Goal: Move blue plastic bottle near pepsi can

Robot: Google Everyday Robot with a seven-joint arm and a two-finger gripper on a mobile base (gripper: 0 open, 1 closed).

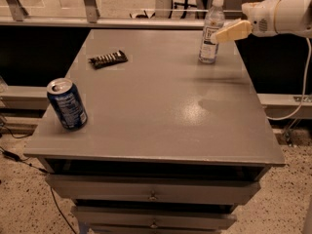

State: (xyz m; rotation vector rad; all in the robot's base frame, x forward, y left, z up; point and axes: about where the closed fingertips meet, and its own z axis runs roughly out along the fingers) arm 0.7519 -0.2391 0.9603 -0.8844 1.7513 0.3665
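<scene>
Blue plastic bottle [207, 48] upright, tool [220, 34] just beside.

Nothing can be read as a word, brand or number. The blue plastic bottle [208, 38] wears a white label with dark print, too small to make out. The pepsi can [67, 105], well apart from the bottle to its lower left, shows small white print, also illegible. The snack bar [107, 58], left of the bottle, bears only pale marks. The gripper [230, 32] is just beside the bottle's right, at label height.
</scene>
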